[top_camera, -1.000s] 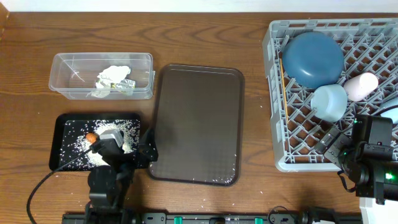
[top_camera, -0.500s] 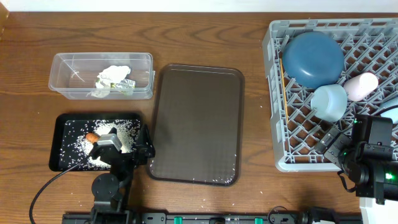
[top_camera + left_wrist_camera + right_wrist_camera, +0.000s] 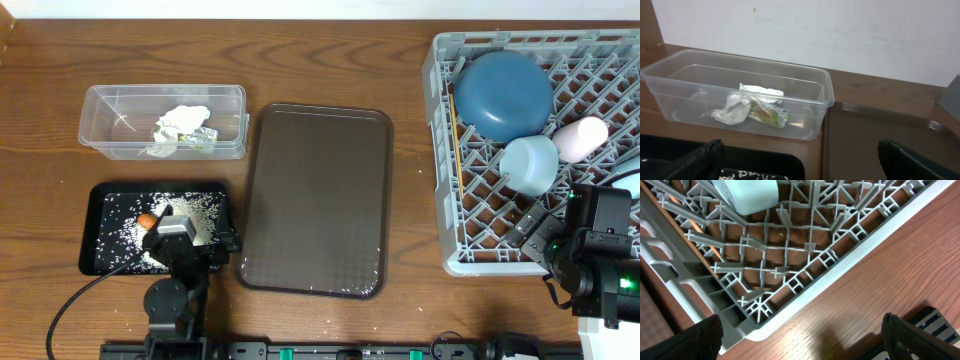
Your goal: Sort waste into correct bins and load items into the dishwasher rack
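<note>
jaws of both the left gripper (image 3: 800, 159) and right gripper (image 3: 800, 330) gape wide, empty. chopsticks (image 3: 455, 140) lie 12-to-6 along the rack (image 3: 436, 170) wall at 3 o'clock, beside the bowl (image 3: 505, 95). brown tray (image 3: 320, 200) sits central; carrot (image 3: 146, 219) on the black tray (image 3: 108, 195) at 8 o'clock.

The left arm (image 3: 172, 285) hides part of the orange carrot (image 3: 146, 219) in the shallow black tray (image 3: 92, 235); the overhead view's right edge crops the grey plastic rack (image 3: 438, 150).
</note>
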